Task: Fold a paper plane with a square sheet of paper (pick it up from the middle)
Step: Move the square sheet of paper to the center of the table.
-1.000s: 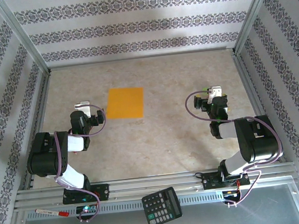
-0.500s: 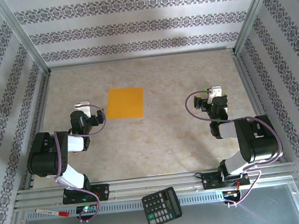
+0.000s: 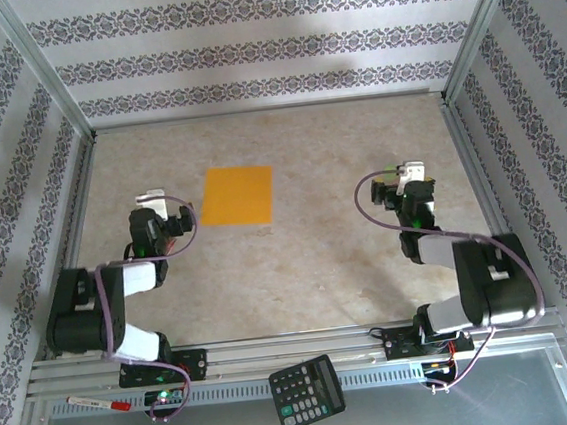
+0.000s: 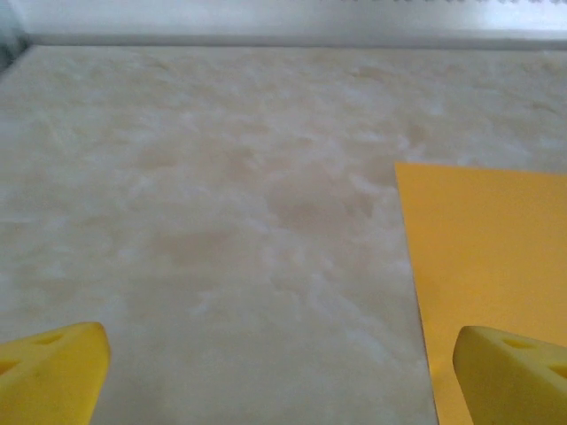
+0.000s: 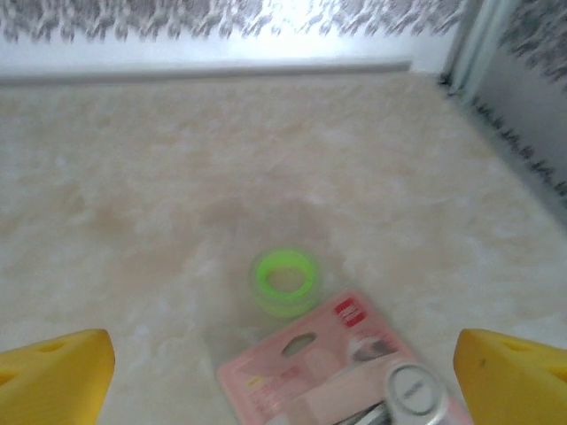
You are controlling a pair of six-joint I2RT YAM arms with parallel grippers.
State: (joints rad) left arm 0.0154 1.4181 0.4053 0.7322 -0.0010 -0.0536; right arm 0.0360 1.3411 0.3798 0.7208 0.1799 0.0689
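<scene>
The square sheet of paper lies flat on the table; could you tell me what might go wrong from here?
The square sheet of paper lies flat, no raised edge: the jaws may slide over it or crumple it.
The open left jaws face its left edge, not its middle: closing there might drag it.
The green ring and pink packet lie before the right jaws, which could knock them.

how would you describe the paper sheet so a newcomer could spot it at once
Start at the marbled beige table and look left of centre, just beyond and right of the left gripper. The square sheet of paper lies flat there, unfolded. It is a plain orange-yellow square, unlike the pink packet ahead of the right gripper or the black calculator on the near rail.
</scene>
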